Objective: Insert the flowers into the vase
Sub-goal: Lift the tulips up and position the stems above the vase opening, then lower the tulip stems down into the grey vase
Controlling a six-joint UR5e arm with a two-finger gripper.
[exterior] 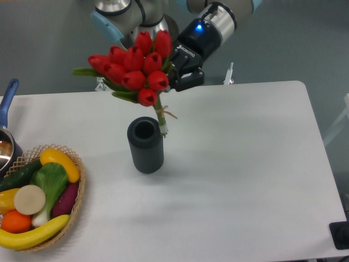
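- A white table (245,180) fills most of the frame, seen from above and in front, with a grey floor behind it.
- A robot arm (215,24) reaches in from the top centre of the frame, a blue light glowing on its wrist.
- Its gripper (175,73) sits at the upper middle, just right of the flower heads, and its dark jaws are clenched on the bunch of flowers (131,68).
- The flowers are red tulip buds with green leaves, held in the air in the upper middle of the frame, above the table and up and slightly left of the vase.
- The bunch is tilted: the buds lean toward the upper left, and the pale green stems (160,115) run down and to the right.
- The lower tip of the stems ends just beside the right side of the vase's rim; I cannot tell whether it touches the rim or is inside the mouth.
- The vase (145,146) is a dark ribbed cylinder standing upright on the table, left of centre, its round mouth open toward the top.
- A wicker basket (76,188) of colourful fruit and vegetables sits at the lower left corner, well apart from the vase.
- A metal pot (4,144) with a blue handle is cut off by the left edge, just above the basket.
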